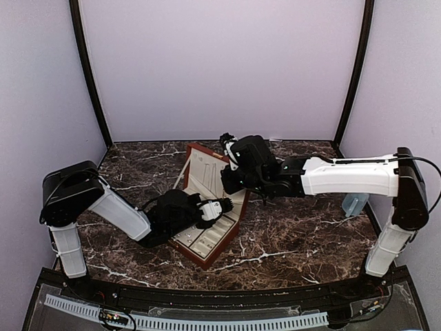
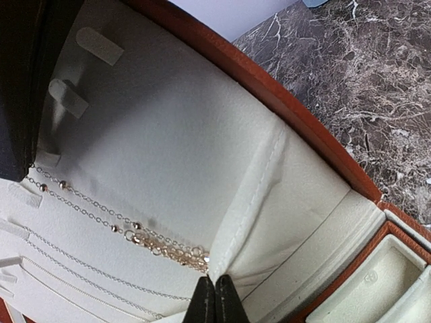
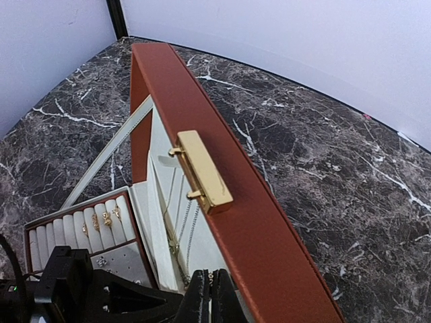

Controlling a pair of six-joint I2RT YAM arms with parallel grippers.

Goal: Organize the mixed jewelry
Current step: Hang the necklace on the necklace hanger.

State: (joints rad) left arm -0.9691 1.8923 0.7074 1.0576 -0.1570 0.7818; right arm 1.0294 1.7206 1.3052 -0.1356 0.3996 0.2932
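Already we see chains (image 2: 121,219) strung across the lid (image 2: 168,121), lower left of the left wrist view, and gold pieces (image 3: 101,221) slotted at lower left of the right one (much seems sorted, we judge). The left claw (image 2: 214,299), closed, sits just below the chain ends. The right claw (image 3: 210,296) is closed at the lid's edge.

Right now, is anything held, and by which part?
Yes, by the right gripper at least: the left gripper is shut by the bunched end of the gold chain, contact hidden; the right gripper is shut at the box lid, holding the beaded chain.

Reddish-brown box (image 3: 256,235); gold chains (image 2: 163,246); dark white-veined marble table (image 1: 296,234).
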